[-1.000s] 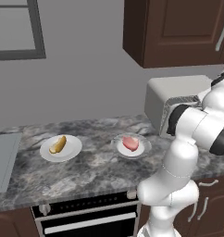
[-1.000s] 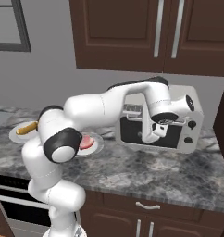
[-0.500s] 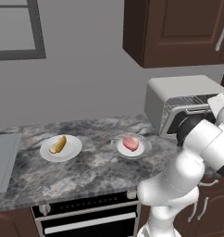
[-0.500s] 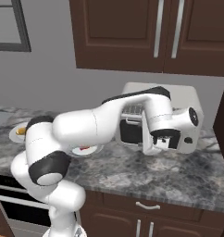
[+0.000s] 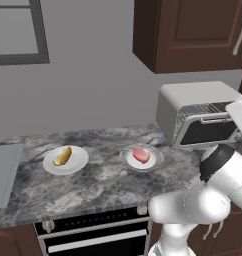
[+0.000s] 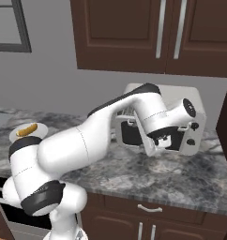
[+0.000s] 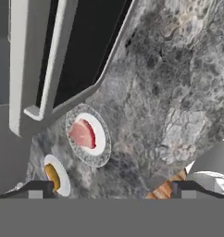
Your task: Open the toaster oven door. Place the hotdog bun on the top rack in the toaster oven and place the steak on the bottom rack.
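Observation:
The light grey toaster oven (image 5: 193,102) stands at the counter's right end. The toaster oven door (image 5: 209,131) leans out ajar, and a strip of wire rack (image 5: 207,109) shows in the gap above it. The hand view looks down past the door's dark glass (image 7: 86,46) and its pale handle bar (image 7: 20,69). My gripper (image 7: 112,189) is open with nothing between its fingers, and it hangs in front of the oven (image 6: 163,141). The pink steak (image 5: 141,154) (image 7: 82,134) lies on a plate left of the oven. The hotdog bun (image 5: 62,156) (image 6: 27,130) (image 7: 52,176) lies on a plate further left.
Dark wood wall cabinets (image 5: 193,35) hang above the toaster oven. A black built-in oven (image 5: 93,235) sits under the counter's front edge. A grey sink edge (image 5: 3,175) is at the far left. Bare marble counter (image 5: 103,185) lies in front of the plates.
The arm has swung right and the hand has turned downward in front of the oven. The toaster oven door now leans further out than a second ago. The gripper stayed open.

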Robot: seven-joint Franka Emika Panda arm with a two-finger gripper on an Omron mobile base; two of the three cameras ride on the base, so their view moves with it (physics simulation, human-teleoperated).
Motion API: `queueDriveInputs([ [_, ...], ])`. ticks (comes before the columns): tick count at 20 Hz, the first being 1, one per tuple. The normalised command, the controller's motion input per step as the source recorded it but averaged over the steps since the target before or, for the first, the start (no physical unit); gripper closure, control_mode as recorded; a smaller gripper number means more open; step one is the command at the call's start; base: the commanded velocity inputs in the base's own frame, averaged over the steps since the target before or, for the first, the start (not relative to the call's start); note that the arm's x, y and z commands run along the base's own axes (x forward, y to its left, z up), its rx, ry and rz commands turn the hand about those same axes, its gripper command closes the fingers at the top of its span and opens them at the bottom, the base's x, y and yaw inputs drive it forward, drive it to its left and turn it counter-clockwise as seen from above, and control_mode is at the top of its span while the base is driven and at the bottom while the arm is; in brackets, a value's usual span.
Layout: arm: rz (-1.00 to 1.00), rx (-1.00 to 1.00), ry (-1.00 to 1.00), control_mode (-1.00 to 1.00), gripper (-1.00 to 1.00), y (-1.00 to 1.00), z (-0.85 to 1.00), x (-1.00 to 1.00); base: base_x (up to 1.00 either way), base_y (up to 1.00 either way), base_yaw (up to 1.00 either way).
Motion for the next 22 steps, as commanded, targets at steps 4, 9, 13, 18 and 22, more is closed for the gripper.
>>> queueDriveInputs([
  [4, 0.64, -0.26, -0.48, -1.00, -1.00, 0.04, 0.20, 0.02, 0.00, 0.00, 0.00],
  [9, 0.60, -0.10, -0.47, -1.00, -1.00, 0.00, 0.05, 0.18, 0.00, 0.00, 0.00],
  [13, 0.48, -0.20, -0.51, -1.00, -1.00, 0.02, 0.19, 0.15, 0.00, 0.00, 0.00],
  [18, 0.35, -0.60, -0.37, -1.00, -1.00, 0.01, 0.39, 0.00, 0.00, 0.00, 0.00],
  [22, 0.08, -0.60, -0.29, -1.00, -1.00, 0.16, 0.26, 0.16, 0.00, 0.00, 0.00],
])
